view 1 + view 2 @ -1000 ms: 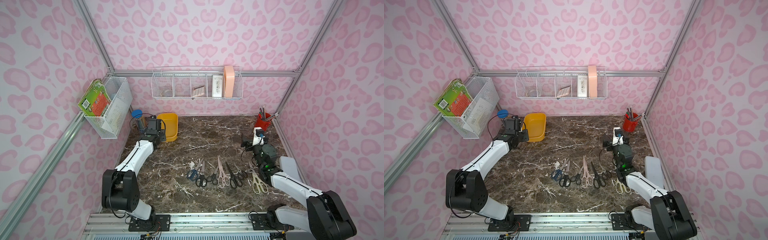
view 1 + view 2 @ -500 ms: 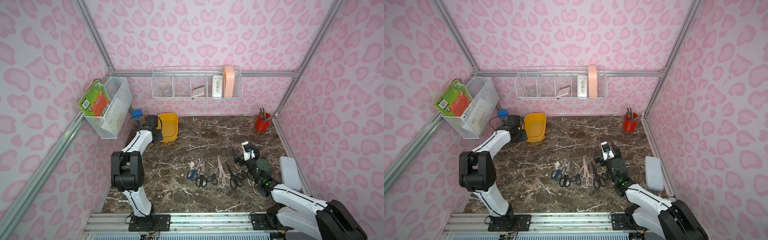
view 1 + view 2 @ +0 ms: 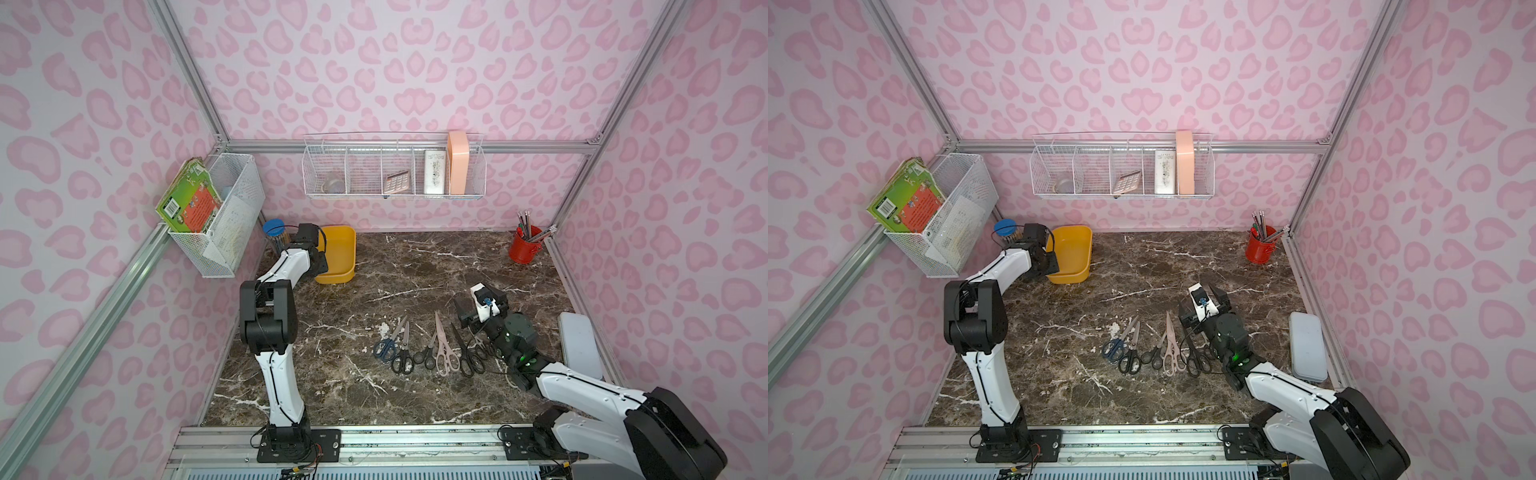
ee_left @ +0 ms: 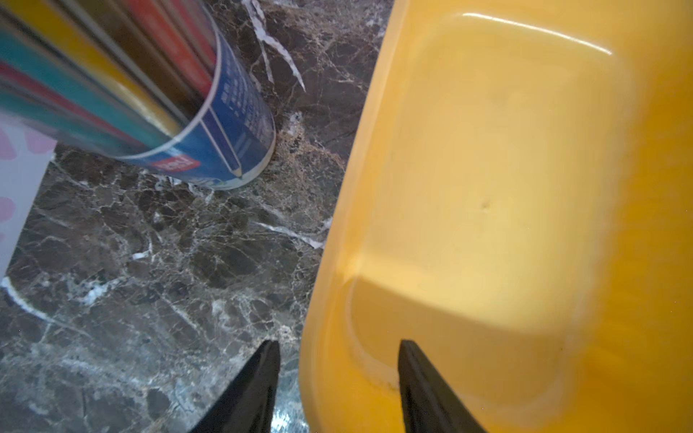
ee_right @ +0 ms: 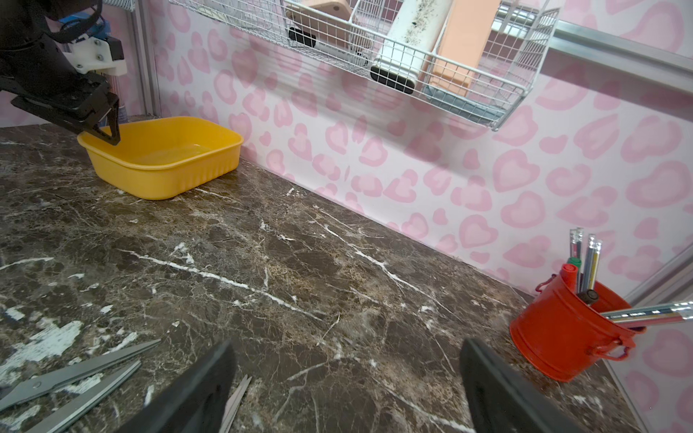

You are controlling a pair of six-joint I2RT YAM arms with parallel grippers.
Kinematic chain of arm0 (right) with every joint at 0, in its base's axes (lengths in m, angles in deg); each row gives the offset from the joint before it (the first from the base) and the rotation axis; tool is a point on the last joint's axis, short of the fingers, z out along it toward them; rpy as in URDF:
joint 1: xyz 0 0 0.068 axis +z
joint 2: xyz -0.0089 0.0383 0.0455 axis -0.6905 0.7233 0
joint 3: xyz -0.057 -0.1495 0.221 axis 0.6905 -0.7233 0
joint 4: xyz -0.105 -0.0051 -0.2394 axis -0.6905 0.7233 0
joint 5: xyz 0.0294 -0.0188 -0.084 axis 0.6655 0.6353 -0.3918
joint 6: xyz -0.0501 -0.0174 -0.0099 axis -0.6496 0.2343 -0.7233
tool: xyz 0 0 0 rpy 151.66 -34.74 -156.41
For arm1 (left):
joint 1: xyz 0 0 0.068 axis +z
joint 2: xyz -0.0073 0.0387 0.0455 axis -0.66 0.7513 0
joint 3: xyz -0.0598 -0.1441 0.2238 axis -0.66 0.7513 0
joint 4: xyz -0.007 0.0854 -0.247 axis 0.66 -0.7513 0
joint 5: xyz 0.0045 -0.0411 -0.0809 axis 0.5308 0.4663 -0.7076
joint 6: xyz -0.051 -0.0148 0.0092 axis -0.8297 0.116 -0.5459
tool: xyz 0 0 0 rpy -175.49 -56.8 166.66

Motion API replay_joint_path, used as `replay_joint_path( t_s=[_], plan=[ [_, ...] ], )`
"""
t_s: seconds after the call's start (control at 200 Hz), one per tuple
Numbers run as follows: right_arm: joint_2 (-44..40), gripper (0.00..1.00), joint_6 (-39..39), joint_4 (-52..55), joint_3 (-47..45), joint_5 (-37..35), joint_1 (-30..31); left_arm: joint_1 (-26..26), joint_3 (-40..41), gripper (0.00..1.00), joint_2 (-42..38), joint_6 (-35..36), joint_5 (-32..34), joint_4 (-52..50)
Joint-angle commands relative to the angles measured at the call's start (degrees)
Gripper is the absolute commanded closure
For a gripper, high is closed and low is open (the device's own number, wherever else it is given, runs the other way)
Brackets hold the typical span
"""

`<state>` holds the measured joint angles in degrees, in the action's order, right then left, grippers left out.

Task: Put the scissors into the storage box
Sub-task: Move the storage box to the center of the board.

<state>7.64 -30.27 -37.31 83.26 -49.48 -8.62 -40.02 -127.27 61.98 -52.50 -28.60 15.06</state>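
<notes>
L gripper (image 4: 339, 343) half-spread astride 1 storage box (image 3: 338, 253) wall; R gripper (image 5: 345, 345) spread wide, empty, 6 visible scissors (image 3: 441, 343) just beside.

A broad stretch of bare marble tabletop (image 3: 415, 274) is left open between the yellow box (image 3: 334, 277) at the back left and the row of scissors (image 3: 442, 349) near the front. The box's left side is crowded by a blue pencil tube (image 4: 225, 142) just beside it and by the left gripper (image 4: 337, 343), set astride the rim with its fingers apart. On the right, passage is narrowed by a red pencil bucket (image 3: 524, 249) in the back corner, a flat grey case (image 3: 579, 349) along the edge and the right gripper (image 5: 347, 346), spread wide just behind the row's right end, while headroom is cut by the back-wall basket (image 3: 395, 174).
</notes>
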Motion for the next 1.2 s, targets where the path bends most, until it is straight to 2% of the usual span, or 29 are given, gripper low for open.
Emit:
replay_joint_path(
  t_s=[0.0,0.105,0.17,0.275,0.55,0.665,0.94,1.195],
  plan=[
    [-0.7,0.05,-0.4,-0.5,-0.4,0.1,0.1,0.1,-0.4,0.54,0.7,-0.3,0.1,-1.2],
    [-1.1,0.04,-0.6,-0.9,-0.8,0.0,0.1,0.1,1.2,0.58,0.6,-0.5,0.3,0.0],
    [-0.9,0.04,-0.4,-0.9,-0.7,0.0,0.1,0.1,1.2,0.68,0.9,-0.1,0.4,-0.2],
    [-0.4,0.05,-0.1,-0.7,-0.3,0.6,0.1,0.1,1.6,0.72,0.6,0.3,1.2,-0.8],
    [-0.6,0.05,0.6,0.0,0.5,1.2,0.3,-0.1,4.7,1.0,-4.1,-0.5,-0.1,-3.2],
    [-1.0,0.05,1.0,-1.6,-0.5,1.8,0.3,-1.1,9.4,1.0,-10.1,-2.9,-0.5,-3.7],
    [-0.8,0.05,2.5,-2.0,-0.9,2.5,2.3,-4.5,32.1,1.0,-29.4,-11.3,-0.8,-8.7],
    [0.5,0.05,4.6,-0.7,0.0,2.6,7.7,-7.3,50.4,1.0,-53.6,-25.6,1.9,-15.3]
  ],
)
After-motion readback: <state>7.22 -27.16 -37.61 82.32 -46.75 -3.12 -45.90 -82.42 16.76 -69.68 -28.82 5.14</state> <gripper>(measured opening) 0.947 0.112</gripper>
